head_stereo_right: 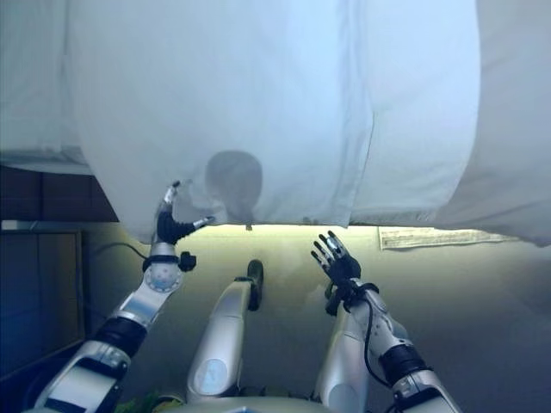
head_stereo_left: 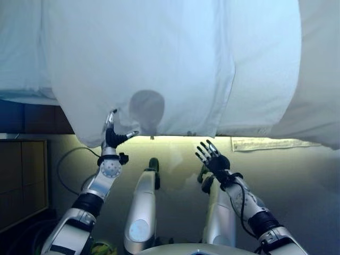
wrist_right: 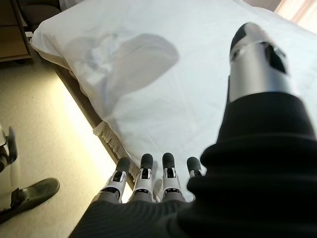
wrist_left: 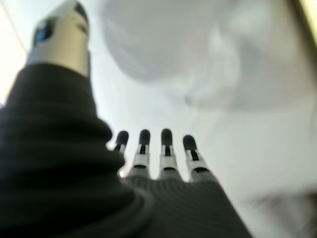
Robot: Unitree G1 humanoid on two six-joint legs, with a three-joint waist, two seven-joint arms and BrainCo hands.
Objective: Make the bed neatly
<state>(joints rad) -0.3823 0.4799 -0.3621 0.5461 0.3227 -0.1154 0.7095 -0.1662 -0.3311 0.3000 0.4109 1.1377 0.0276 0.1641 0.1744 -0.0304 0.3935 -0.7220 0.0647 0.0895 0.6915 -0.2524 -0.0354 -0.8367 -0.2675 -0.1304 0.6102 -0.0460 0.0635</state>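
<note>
The left hand [head_stereo_left: 112, 137] sits at the lower left of the head views with straight fingers reaching up against the hanging edge of the white cotton duvet [head_stereo_left: 159, 64]; whether it pinches any cloth is hard to make out. The right hand [head_stereo_left: 213, 158], lower centre-right, is spread and holds nothing, clear of the bedding. The duvet fills the upper frame, long axis across it, smooth with a few creases, its far end cut off. Below it lies pale beige carpet floor [head_stereo_left: 297, 180].
</note>
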